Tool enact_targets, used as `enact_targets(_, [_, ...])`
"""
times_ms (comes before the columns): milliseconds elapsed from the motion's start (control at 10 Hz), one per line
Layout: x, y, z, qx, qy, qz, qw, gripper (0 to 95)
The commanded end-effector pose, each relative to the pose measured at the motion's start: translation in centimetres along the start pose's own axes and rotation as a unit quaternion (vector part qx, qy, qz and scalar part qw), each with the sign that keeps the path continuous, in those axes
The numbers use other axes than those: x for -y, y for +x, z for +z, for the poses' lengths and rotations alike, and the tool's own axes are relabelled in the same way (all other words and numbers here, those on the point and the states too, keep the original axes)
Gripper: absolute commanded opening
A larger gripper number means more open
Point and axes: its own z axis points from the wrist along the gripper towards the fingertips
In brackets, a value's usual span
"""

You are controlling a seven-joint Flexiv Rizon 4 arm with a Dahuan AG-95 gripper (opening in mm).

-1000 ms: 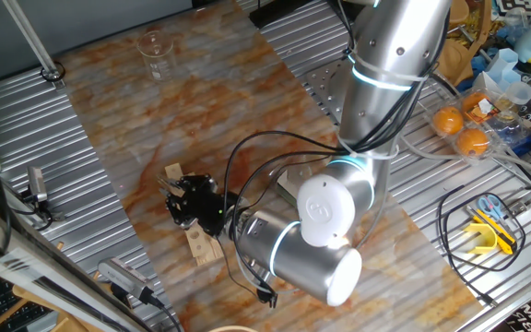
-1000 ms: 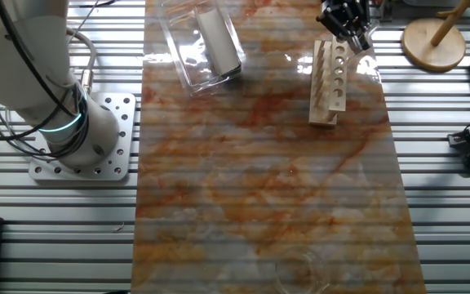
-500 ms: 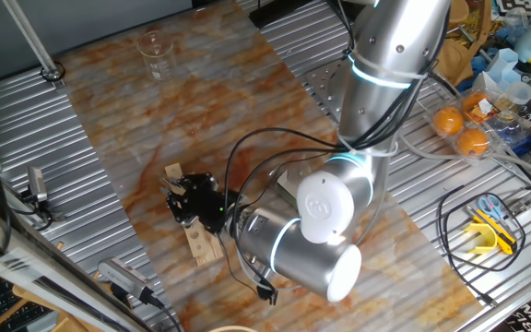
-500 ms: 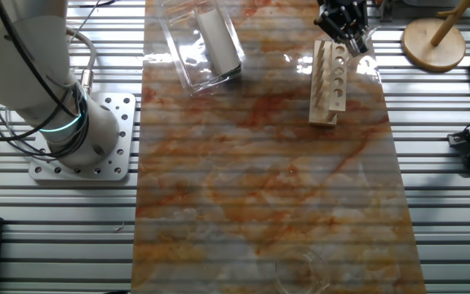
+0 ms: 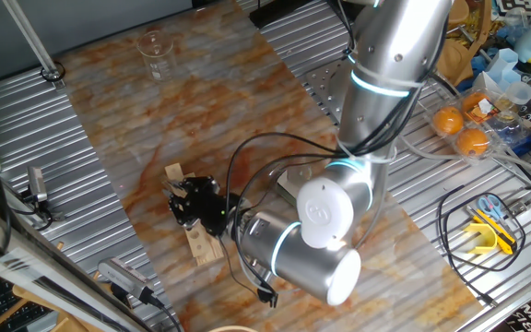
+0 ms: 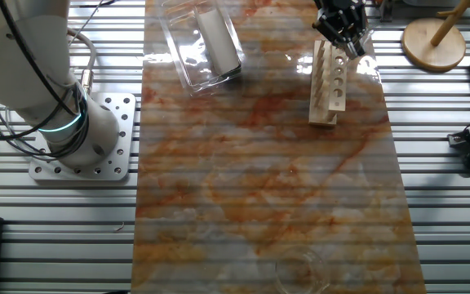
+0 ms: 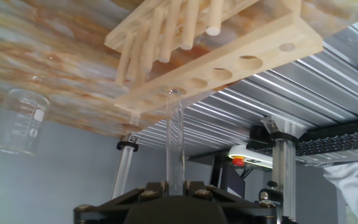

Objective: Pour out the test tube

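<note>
1. Hand view, nearest: the gripper (image 7: 169, 190) sat at 6 o'clock in the frame, its jaws closed on the glass test tube (image 7: 174, 140), which ran straight out from between them.
2. The test tube's far end lay at, or just inside, a hole in the wooden test-tube rack (image 7: 229, 68); whether it had come fully clear of the hole could not be told. Any contents were too faint to make out.
3. Handling, as a judgement: the tube looked thin-walled, light, stiff, smooth and breakable. It would call for a firm but gentle grip on the upper shaft, below the rim, leaving the mouth free for pouring; too hard a squeeze could crack it, too light a one could let it slip.
4. One fixed view: the gripper (image 5: 192, 198) stood over the upper end of the rack (image 5: 192, 231), at about 8 o'clock on the marbled table top (image 5: 201, 111).
5. Farthest: an empty glass beaker (image 5: 154, 53) stood well apart at 11 o'clock, the likely receiver. In the hand view the beaker (image 7: 18, 121) appeared at 9 o'clock.
</note>
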Motion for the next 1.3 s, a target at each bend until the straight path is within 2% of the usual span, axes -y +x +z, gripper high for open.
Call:
enact_targets(100, [0.1, -0.3, 0.0, -0.002, -0.001, 0.001, 1.0, 0.0])
enact_targets(400, [0.0, -0.9, 0.2, -0.004, -0.001, 0.005, 1.0, 0.0])
enact_targets(1300, [-0.4, -1.3, 0.4, -0.005, -0.008, 0.002, 1.0, 0.0])
